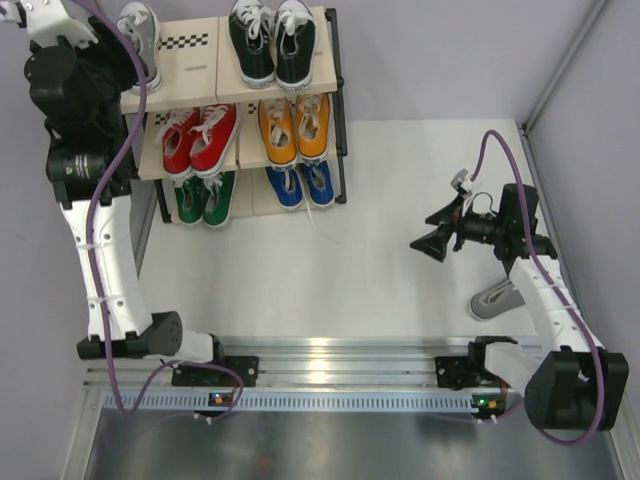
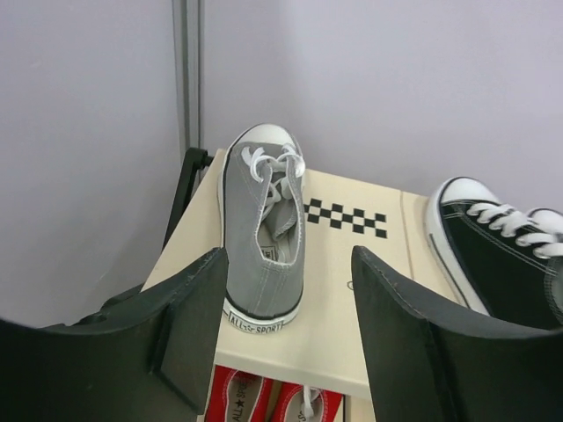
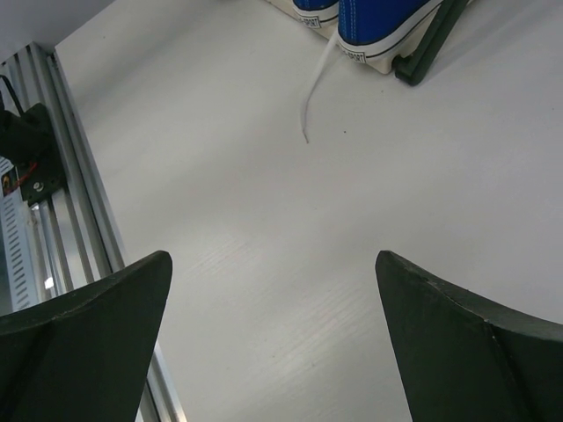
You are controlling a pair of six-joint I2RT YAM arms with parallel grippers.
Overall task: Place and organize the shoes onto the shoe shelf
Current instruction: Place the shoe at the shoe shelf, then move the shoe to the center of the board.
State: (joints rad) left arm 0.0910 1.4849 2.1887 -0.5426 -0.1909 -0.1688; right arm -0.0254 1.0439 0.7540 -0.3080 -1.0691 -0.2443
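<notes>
The shoe shelf point(image 1: 328, 100) stands at the back left. Its top board point(image 2: 352, 290) bears one grey shoe point(image 1: 140, 40) and the black pair point(image 1: 268, 40). The red pair point(image 1: 200, 138) and orange pair point(image 1: 293, 128) are on the middle tier, the green pair point(image 1: 205, 198) and blue pair point(image 1: 302, 185) on the bottom. My left gripper point(image 2: 286, 308) is open just behind the heel of the grey shoe point(image 2: 262, 237), not gripping it. A second grey shoe point(image 1: 495, 298) lies on the table under my right arm. My right gripper point(image 1: 432, 240) is open and empty above the table.
A loose white lace point(image 3: 315, 97) trails from a blue shoe point(image 3: 369, 22) onto the white table. The aluminium rail point(image 1: 330, 375) with the arm bases runs along the near edge. Grey walls close the back and right side.
</notes>
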